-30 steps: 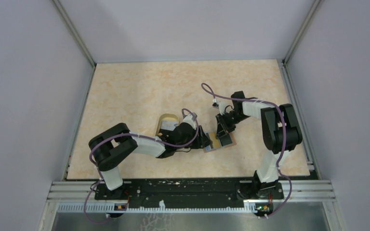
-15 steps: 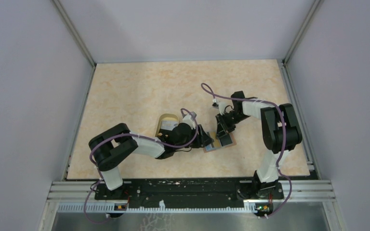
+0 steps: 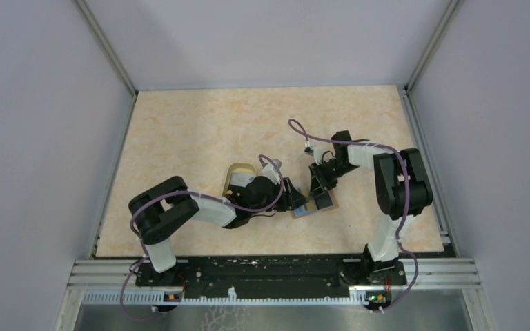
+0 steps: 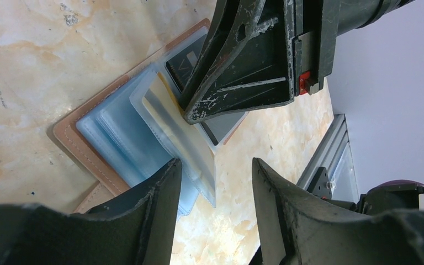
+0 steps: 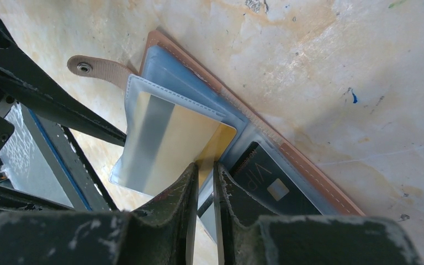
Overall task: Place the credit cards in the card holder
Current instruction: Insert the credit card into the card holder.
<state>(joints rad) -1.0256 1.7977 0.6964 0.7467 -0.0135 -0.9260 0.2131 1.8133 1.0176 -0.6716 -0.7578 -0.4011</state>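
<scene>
Possibly the card (image 5: 165,132) gets bent or skewed if it is pushed on at a slant, since only its near edge is pinched by the right claw (image 5: 205,168), whose fingers are pressed almost together on it. The soft clear sleeve (image 5: 160,99) could be crumpled ahead of the card rather than filled. The whole card holder (image 4: 66,141) could also be slid across the table (image 5: 309,66). The left claw (image 4: 215,165) is spread wide and grips nothing, and whether the holder is pressed down by it cannot be told. A knock between the two claws is to be reckoned with as well, because they are set close together over the same small thing.

The card is found straight ahead of the right claw's fingertips, most of it covered by the sleeve, its grey stripe showing through. The card holder is laid open and flat just beyond both claws; its sleeves lie just past the left claw's fingertips. A black card (image 5: 270,179) is tucked in a pocket just right of the right claw, and the snap strap (image 5: 102,69) is stretched out ahead to its left.
</scene>
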